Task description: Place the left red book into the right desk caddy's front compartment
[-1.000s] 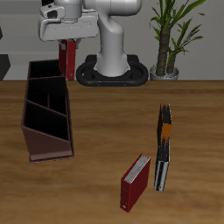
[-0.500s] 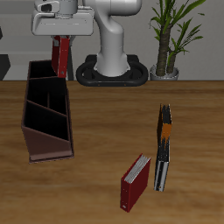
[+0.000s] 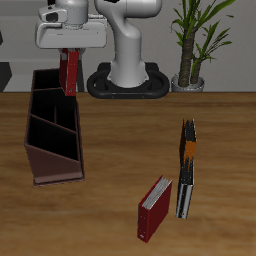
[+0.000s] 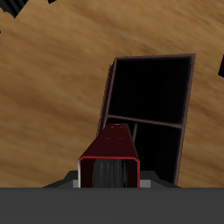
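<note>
Left red book (image 3: 70, 72) clamped in hand (image 3: 70, 56), hanging above right desk caddy (image 3: 52, 135).

I see the slim, plain dark-red hardcover book (image 3: 70, 71) upright in the air, lifted clear of the table, over the far end of the long maroon-brown open-topped desk caddy (image 3: 50, 135). The caddy rests on the wooden table, its inner dividers visible.

Bright red book (image 3: 154, 208) beside black-orange book (image 3: 186, 170); plant (image 3: 196, 40) behind.
</note>
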Motion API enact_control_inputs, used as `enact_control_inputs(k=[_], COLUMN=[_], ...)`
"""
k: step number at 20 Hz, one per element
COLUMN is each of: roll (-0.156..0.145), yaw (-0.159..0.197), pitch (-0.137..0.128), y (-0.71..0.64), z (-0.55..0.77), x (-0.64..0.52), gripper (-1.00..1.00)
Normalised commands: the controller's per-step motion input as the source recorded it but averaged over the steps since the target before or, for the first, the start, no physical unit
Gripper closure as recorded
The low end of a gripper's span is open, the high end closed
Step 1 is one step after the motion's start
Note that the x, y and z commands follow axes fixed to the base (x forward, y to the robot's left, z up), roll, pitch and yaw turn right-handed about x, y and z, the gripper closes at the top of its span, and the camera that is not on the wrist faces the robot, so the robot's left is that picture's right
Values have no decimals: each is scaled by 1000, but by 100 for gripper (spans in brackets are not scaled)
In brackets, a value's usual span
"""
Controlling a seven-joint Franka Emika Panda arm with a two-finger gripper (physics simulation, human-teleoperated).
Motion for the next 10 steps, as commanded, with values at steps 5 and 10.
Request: enact_control_inputs(k=[5,10], roll=[-10,8], yaw=[-23,-9], pitch=[6,19], y=[-31,33], z=[-171,-142], x=[51,-25], gripper=[100,100])
